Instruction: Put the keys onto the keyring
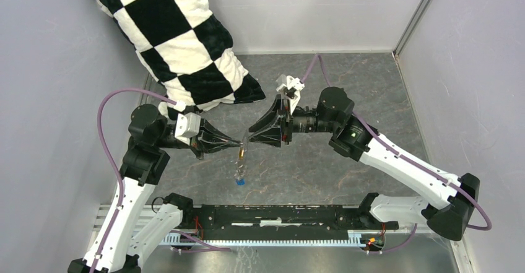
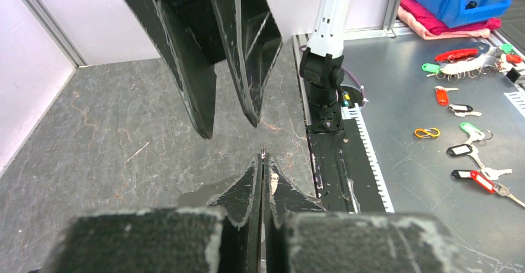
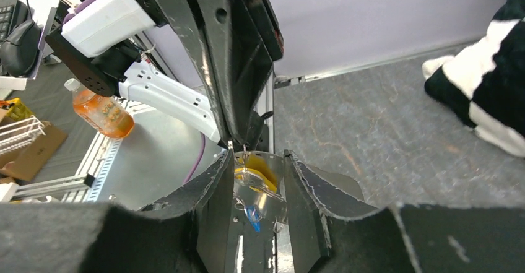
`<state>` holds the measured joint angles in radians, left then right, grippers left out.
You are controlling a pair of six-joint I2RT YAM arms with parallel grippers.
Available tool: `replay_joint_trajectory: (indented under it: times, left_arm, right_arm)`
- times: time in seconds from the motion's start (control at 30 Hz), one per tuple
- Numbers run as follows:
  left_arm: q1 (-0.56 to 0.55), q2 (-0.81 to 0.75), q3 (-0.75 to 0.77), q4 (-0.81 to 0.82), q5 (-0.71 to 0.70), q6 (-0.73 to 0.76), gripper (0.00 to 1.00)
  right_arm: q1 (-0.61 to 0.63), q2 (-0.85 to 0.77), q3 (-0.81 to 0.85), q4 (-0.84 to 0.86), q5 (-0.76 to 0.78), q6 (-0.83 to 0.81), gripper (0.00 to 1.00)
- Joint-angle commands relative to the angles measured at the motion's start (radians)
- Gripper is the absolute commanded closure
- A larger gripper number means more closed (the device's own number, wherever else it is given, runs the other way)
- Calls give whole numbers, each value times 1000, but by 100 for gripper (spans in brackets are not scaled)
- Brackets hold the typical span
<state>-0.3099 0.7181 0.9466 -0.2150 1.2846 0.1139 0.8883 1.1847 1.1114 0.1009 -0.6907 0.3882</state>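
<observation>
Grey slate-patterned table (image 1: 347,168) sits between pale walls, with a checkered pillow (image 1: 179,38) slumped at the back left. At centre the left gripper (image 1: 239,142) is clenched tight, nipping a thin sliver of the keyring (image 1: 245,140) at its very tips; how much of the loop there is cannot be made out. Straight below those tips dangle the keys: the yellow-orange key (image 1: 240,154) uppermost, the blue key (image 1: 240,179) under it, well above the table. Just right of them the right gripper (image 1: 251,132) faces the left one tip to tip, jaws parted and gripping nothing. In its wrist view both keys hang in the gap between its fingers.
</observation>
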Motion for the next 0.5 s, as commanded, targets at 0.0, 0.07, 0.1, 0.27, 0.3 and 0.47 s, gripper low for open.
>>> replay_joint_trajectory:
  times: [0.0,0.07,0.1,0.27,0.3,0.47]
  left_arm:
    - [-3,-6,-4,32,5,14,98]
    - [-3,-5,-7,32,-2,8,98]
    - [-3,-4,-8,37,-3,1,98]
    - [-3,-1,-17,92,-9,-59,98]
    - [-3,-1,-17,98,-11,-63,98]
    - [-3,6,-14,113,-13,-77,98]
  right_arm:
    - [-1,-24,43,1,-3,-77,60]
    - [0,-22,26,53,-35,-56,61]
    - [0,-18,24,57,-38,-53,61]
    - [9,-6,11,76,-43,-51,60]
    - [10,-7,7,79,-43,-51,60]
    - [22,-2,1,77,-40,-63,60]
